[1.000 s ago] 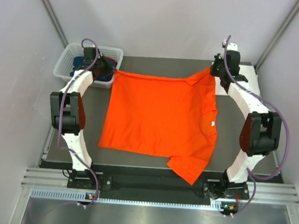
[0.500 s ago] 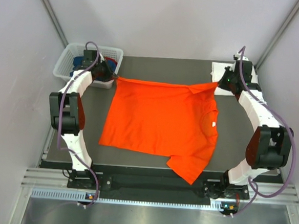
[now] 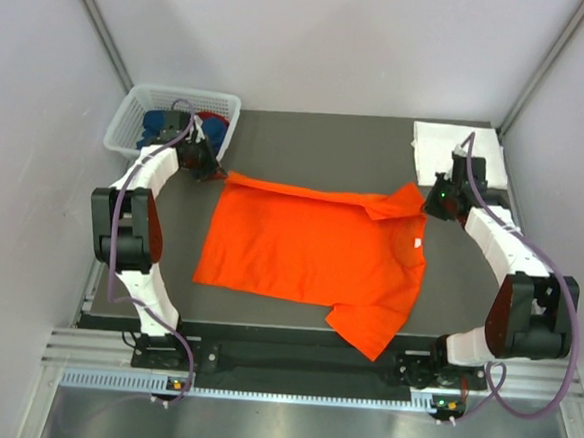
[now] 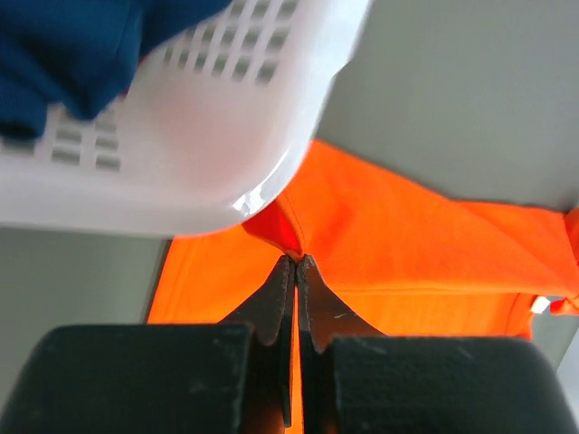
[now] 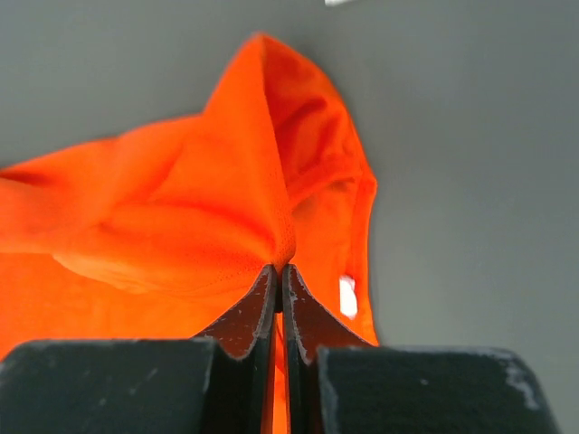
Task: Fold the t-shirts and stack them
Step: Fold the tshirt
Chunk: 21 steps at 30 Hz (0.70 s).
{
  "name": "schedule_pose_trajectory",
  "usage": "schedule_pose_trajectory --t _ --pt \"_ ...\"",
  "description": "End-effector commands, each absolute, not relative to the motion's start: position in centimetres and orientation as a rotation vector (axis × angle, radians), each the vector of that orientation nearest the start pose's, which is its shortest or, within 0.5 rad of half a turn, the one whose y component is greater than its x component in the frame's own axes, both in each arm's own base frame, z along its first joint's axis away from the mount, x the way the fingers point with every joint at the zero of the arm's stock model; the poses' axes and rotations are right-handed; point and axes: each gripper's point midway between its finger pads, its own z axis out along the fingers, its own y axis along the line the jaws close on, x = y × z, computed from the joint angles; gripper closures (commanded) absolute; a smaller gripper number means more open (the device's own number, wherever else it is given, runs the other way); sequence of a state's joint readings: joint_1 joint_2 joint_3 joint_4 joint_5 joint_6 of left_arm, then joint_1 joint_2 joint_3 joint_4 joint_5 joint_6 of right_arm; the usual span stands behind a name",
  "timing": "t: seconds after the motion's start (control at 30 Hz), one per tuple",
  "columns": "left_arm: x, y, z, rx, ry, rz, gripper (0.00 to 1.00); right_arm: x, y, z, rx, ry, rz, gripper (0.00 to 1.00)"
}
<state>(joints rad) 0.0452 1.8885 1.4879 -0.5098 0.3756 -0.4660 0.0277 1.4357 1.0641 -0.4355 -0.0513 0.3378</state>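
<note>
Pinching the far corners of the orange t-shirt (image 3: 309, 255), the left gripper (image 3: 215, 172) sat clamped on cloth just beside the basket (image 3: 129, 117), at its near right corner, while the right gripper (image 3: 429, 201) gripped the other corner well to the right of the basket. That shirt lay spread on the table (image 3: 317, 141), right of the basket and nearer the arm bases. A dark blue t-shirt (image 3: 163, 125) and a red t-shirt (image 3: 213, 125) lay inside the basket, and a white t-shirt (image 3: 448, 142) lay flat far to its right.
</note>
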Motion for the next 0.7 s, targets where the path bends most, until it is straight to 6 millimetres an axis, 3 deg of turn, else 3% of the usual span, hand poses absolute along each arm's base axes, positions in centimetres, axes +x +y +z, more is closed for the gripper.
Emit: schedule_pose_trajectory --t 0.0,0.27,0.47,0.67 --pt "44.4 -5.3 11.9 -0.478 2.496 -0.587 1.0 36.8 2.8 13.0 0.418 2.344 0.24 1.0" --pt "41.5 -4.7 9.1 -0.555 2.539 -0.525 1.0 35.1 2.7 9.4 0.537 2.324 0.256 1.0" --pt "40.0 -3.9 6.7 -0.6 2.613 -0.45 1.0 33.7 2.9 8.1 0.582 2.326 0.272 1.0" --pt "39.9 -3.5 6.2 -0.641 2.613 -0.417 1.0 33.2 3.6 8.3 0.564 2.339 0.322 1.0"
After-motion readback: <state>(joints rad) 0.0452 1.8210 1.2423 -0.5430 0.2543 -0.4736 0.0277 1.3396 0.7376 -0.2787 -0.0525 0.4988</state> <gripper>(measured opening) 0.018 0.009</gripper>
